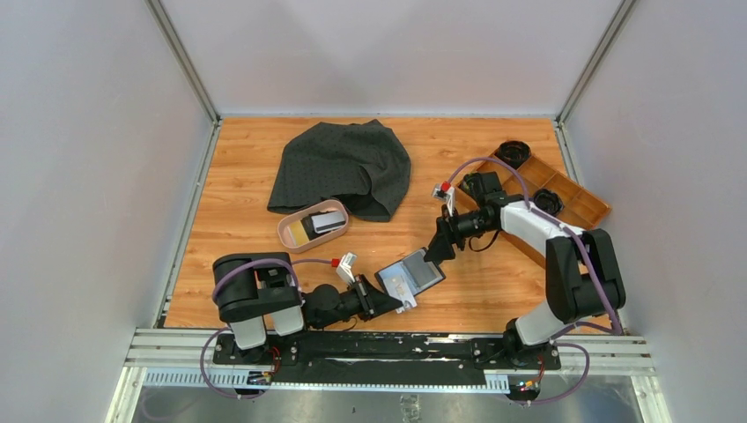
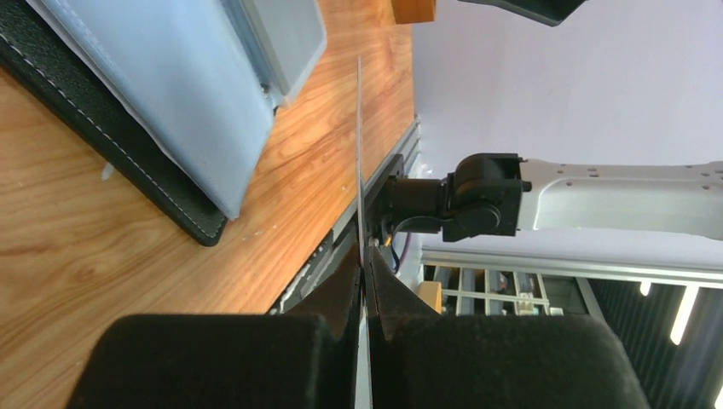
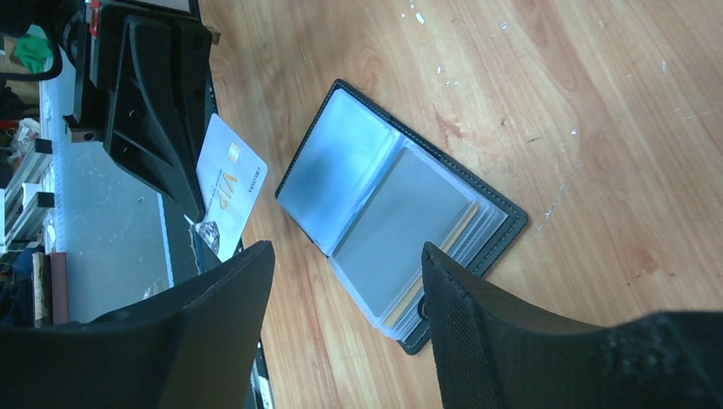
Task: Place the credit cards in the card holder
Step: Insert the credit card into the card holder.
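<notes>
Card holder open (spine aslant)

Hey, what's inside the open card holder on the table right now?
The card holder lies open. One clear sleeve holds a grey card, with a tan card edge showing beneath it. The facing sleeve looks empty. Whatever the sleeves stacked underneath hold is covered.

Bright, even overhead light, soft shadows; wrist views blur close up.

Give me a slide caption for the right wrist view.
Card holder lies open on the table; left end effector pinches a white card beside it, right end effector open.
</notes>
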Controlling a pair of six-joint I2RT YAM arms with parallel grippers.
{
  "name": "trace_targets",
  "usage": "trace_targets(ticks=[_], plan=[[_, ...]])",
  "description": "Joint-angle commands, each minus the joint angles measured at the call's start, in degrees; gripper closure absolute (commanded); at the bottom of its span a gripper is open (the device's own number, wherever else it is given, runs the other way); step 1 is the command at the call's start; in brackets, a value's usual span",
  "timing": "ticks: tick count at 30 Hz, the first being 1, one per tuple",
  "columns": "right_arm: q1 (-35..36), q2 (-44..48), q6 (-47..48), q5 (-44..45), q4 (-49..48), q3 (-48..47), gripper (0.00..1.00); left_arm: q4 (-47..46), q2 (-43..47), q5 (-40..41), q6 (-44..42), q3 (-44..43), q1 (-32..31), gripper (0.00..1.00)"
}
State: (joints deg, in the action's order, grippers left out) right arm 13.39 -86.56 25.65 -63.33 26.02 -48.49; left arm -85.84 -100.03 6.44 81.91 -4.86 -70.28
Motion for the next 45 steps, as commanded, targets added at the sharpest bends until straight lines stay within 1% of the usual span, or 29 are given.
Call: trace_targets(ticks=[1, 8, 14, 23, 35, 45], plan=[[1.4, -3.3, 4.6, 3.3, 6.1, -3.3, 0.34, -1.6, -2.9, 2.7, 0.6, -1.8, -0.5, 1.00], [2.1, -5.3, 3.3, 8.1, 5.7, -4.1, 0.38, -1.7, -6.3, 3.7, 2.4, -2.6, -0.1, 1.00], [2.7, -7.0, 2.7, 10.0, 5.7, -4.7, 0.40, -1.7, -10.4, -1.5, 3.6, -6.1, 1.5, 1.00], [3.5, -8.6, 2.5, 12.2, 5.7, -5.1, 0.40, -1.7, -12.2, -5.5, 3.6, -6.5, 5.3, 1.00], [4.8, -10.5, 1.7, 15.6, 5.4, -5.5, 0.46, -1.8, -14.7, -6.1, 4.6, -7.7, 6.3, 1.00], [5.2, -11.2, 1.7, 17.0, 5.9, -5.7, 0.48, -1.9, -15.6, -7.4, 4.3, -8.4, 7.0, 1.00]])
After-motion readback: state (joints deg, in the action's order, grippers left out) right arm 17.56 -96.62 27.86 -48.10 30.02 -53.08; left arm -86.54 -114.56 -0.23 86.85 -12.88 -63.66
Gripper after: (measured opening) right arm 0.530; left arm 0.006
